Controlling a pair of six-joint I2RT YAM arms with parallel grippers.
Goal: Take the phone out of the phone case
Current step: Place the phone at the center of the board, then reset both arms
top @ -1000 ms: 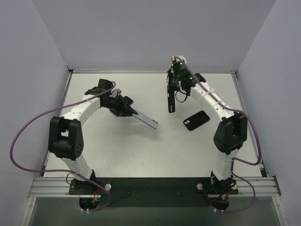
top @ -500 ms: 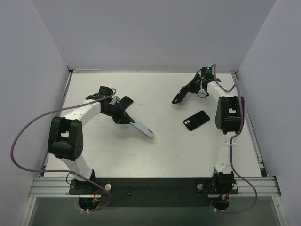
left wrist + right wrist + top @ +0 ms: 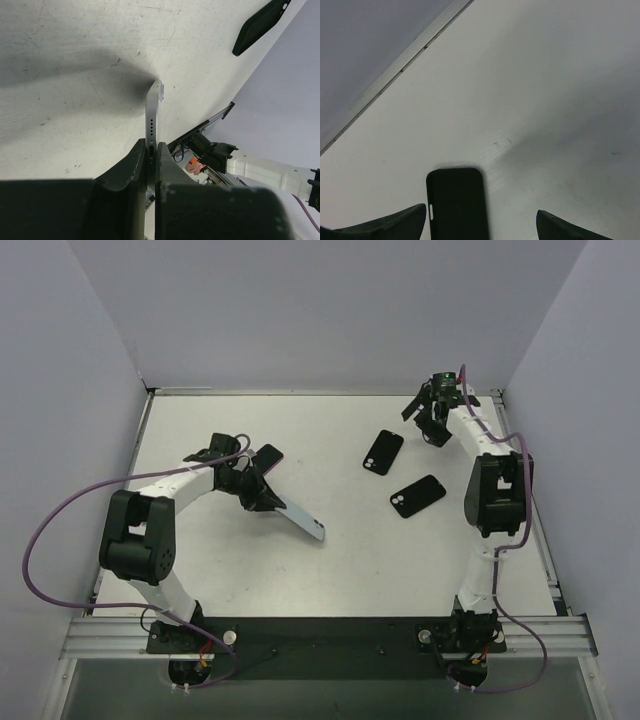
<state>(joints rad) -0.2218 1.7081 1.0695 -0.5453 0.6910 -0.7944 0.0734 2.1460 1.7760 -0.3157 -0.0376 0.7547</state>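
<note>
On the white bench [image 3: 200,570], left hand [image 3: 151,152] pinching a slim silver-edged phone [image 3: 154,107] by one end, black phone case [image 3: 382,451] lying flat near the right hand [image 3: 428,420], its jaws gaping empty, second black slab [image 3: 418,495] lying nearby.

Bright even light, soft shadows, near edges blurred
</note>
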